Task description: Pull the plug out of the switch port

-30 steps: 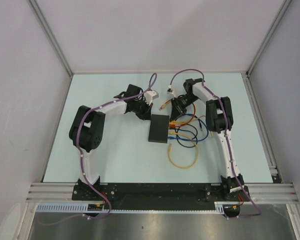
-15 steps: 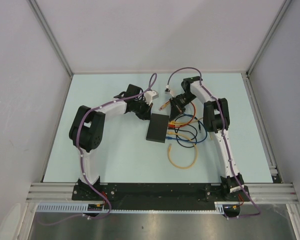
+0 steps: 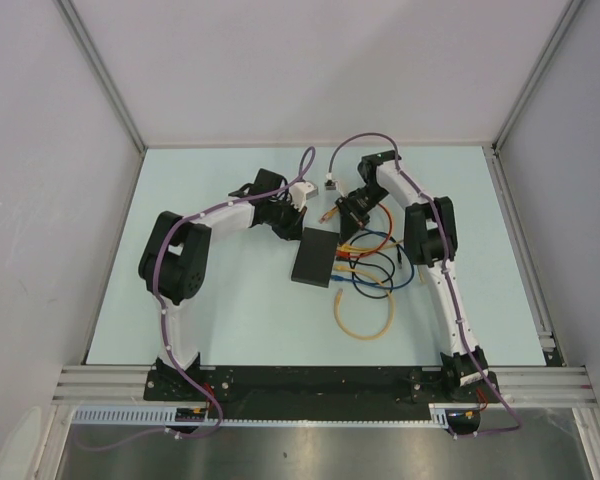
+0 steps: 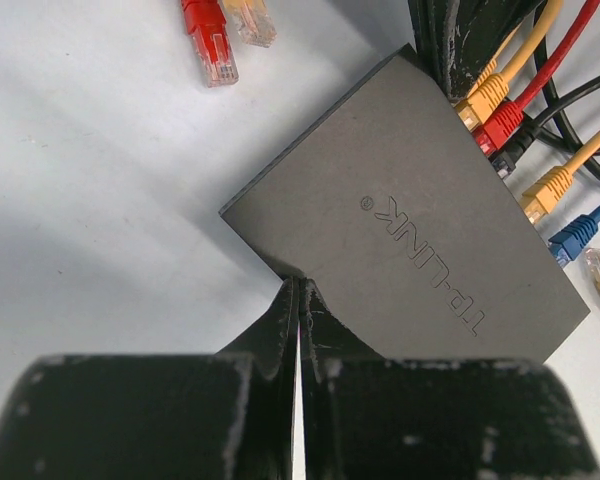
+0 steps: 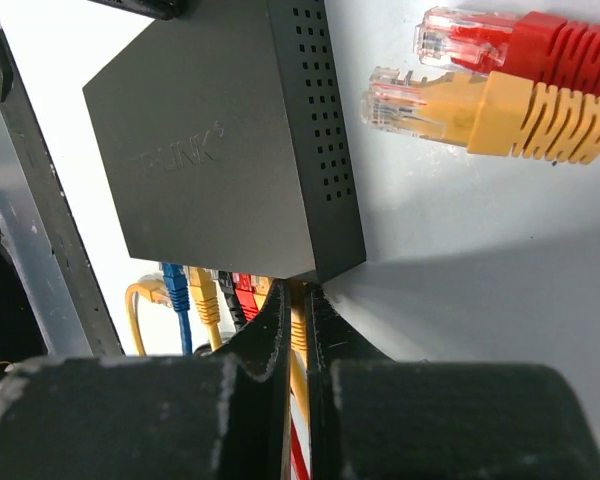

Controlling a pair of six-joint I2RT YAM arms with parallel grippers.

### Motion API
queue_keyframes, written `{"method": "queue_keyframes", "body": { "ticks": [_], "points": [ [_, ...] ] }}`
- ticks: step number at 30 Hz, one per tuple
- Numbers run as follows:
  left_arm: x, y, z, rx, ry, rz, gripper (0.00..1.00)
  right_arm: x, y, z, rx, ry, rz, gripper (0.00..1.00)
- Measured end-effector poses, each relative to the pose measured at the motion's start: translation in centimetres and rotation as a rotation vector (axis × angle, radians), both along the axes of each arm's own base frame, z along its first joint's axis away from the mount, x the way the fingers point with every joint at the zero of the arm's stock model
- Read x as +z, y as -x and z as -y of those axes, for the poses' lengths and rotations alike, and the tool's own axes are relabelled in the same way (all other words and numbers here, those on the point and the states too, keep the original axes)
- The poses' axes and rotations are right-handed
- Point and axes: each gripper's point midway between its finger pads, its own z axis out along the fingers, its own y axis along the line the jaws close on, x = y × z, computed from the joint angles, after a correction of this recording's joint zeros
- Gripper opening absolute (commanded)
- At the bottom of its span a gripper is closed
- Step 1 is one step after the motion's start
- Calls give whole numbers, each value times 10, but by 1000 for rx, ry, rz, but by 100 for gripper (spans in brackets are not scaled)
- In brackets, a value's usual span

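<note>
1. The pale table (image 3: 210, 320) is boxed in by white walls (image 3: 40, 200) on the left, far and right sides, with a metal rail along the near edge where both arm bases sit.
2. The left half of the table and the near strip in front of the bases lie open. A narrower band runs between the right arm and the right wall.
3. The clutter sits right of centre. Red, blue, black and yellow patch cables fan out from the switch (image 3: 315, 258), and a beige cable loop (image 3: 365, 318) lies nearer the bases.
4. The switch lies flat mid-table, slightly skewed, with its port side facing right.
5. The left gripper (image 4: 300, 285) has its fingers pressed together with nothing between them. The tips rest at the switch's edge by a corner, on the side away from the ports.
6. The right gripper (image 5: 300, 292) is at the port-side corner. It is clamped on the yellow plug (image 4: 483, 97) nearest that corner, and yellow shows in the thin slit between its fingers.
7. That plug sits against the switch's port edge, with red, black, yellow and blue plugs in a row beside it.
8. A loose red plug (image 5: 520, 45) and a loose yellow plug (image 5: 480, 105) lie on the table just off the switch's vented side.
</note>
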Motion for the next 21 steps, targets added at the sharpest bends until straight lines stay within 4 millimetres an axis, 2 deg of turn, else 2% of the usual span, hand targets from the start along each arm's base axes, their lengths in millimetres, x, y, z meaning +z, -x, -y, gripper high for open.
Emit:
{"method": "queue_keyframes", "body": {
  "ticks": [11, 21],
  "points": [
    [0, 1, 2, -5, -1, 1, 0, -1, 9, 2, 21, -17, 12, 0],
    [0, 2, 3, -9, -1, 1, 0, 1, 5, 5, 53, 31, 57, 0]
  ]
}}
